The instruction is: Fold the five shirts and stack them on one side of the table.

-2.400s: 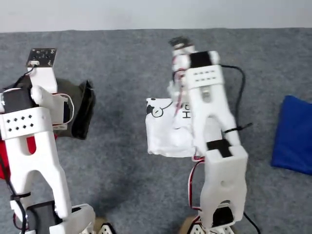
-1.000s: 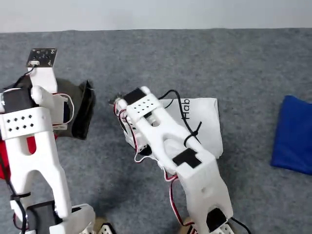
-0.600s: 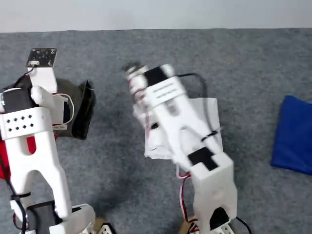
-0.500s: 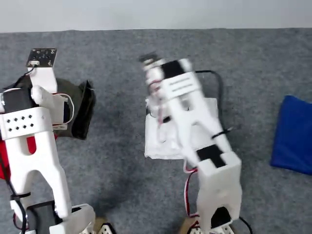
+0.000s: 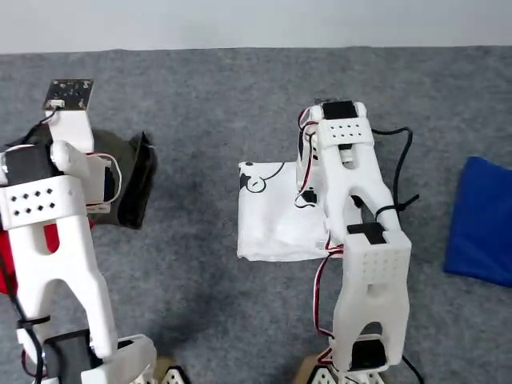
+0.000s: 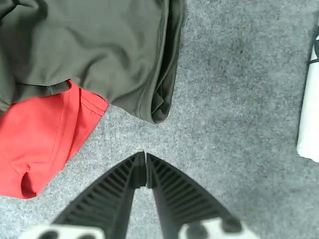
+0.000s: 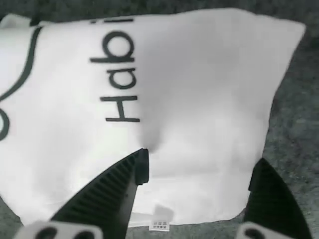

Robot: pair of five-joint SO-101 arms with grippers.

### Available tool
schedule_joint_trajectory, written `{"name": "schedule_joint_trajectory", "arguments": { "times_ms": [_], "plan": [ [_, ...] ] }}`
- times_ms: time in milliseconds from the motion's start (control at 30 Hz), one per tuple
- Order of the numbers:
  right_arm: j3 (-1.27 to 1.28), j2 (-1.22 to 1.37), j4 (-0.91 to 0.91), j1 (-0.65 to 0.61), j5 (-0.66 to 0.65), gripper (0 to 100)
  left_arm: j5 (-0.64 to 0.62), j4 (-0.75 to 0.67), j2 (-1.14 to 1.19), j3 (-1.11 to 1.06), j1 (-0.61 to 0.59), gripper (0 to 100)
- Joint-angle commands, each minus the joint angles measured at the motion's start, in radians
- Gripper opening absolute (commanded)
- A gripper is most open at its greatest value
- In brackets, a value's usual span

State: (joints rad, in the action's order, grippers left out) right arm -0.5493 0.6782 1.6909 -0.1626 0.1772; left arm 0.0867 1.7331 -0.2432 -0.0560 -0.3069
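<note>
From above, a white shirt (image 5: 272, 216) lies mid-worktop (image 5: 200, 104) under the right arm (image 5: 352, 208). A blue shirt (image 5: 482, 224) sits far right, and a dark shirt (image 5: 132, 180) and red shirt (image 5: 6, 256) lie left, under the left arm (image 5: 56, 232). The surface is grey and carpet-like, with a pale wall (image 5: 240, 24) beyond.

Left wrist: the left jaws are clenched on nothing, just off the dark shirt's fold, which overlaps the red shirt.

Right wrist: the right jaws are released wide over the white shirt, one tip touching the cloth, and its hem tag (image 7: 160, 225) shows.

Four shirts: white shirt (image 5: 272, 224), olive shirt (image 5: 136, 184), red shirt (image 6: 35, 134), blue shirt (image 5: 480, 224); two arms (image 5: 56, 232) (image 5: 364, 248).
</note>
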Motion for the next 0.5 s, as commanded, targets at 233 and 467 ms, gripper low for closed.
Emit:
{"name": "schedule_joint_trajectory", "arguments": {
  "times_ms": [233,467],
  "plan": [
    [-0.028,0.018,-0.062,0.062,0.028,33.0,0.006,0.020,-0.032,0.004,-0.005,0],
    [-0.032,0.104,-0.056,0.013,0.044,32.8,0.006,0.020,-0.035,0.004,-0.003,0]
  ]
}}
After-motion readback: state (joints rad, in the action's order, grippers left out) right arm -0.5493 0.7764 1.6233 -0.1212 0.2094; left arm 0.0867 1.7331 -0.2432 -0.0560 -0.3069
